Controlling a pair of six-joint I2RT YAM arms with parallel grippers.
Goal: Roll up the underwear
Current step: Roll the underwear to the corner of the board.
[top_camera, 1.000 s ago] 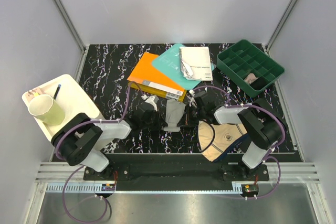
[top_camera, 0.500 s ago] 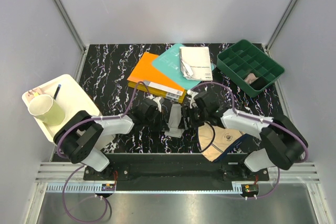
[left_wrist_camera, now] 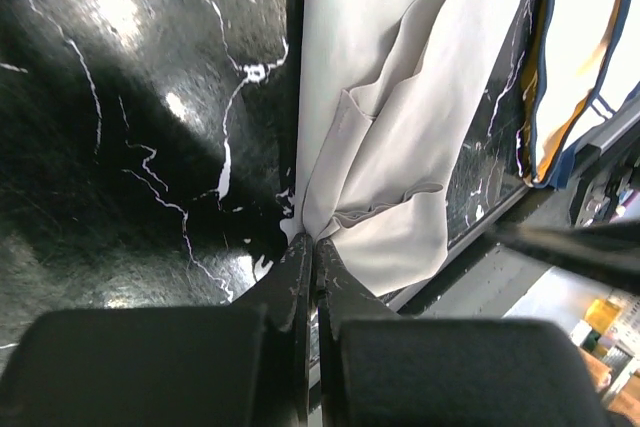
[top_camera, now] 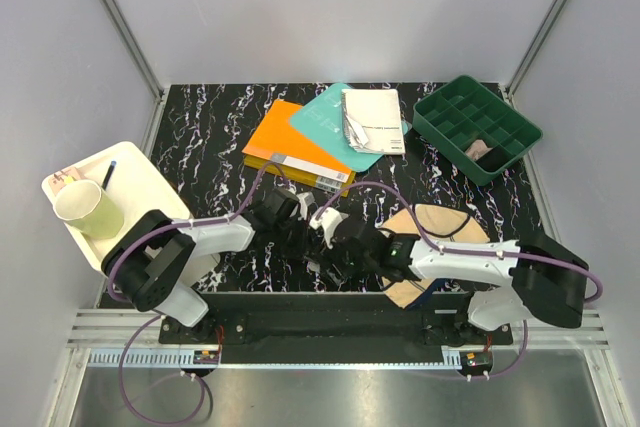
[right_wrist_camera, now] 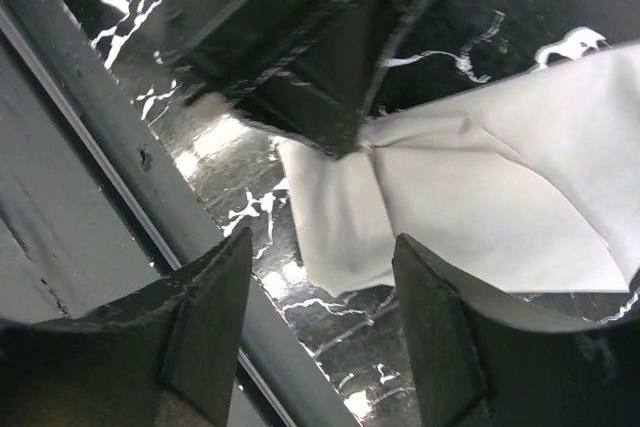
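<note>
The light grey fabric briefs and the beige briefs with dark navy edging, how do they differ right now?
The light grey briefs are plain; the beige briefs carry navy edging. The shut left gripper pinches the grey pair's edge; no gripper holds the beige pair, which lies flat beside it. Both rest on the black marbled table.

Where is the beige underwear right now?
In the top view, the beige underwear lies at the front right of the table, partly under the right arm, in front of the green tray.

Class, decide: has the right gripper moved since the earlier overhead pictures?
Yes: the right gripper swung left and toward the near edge, away from the green tray.
</note>
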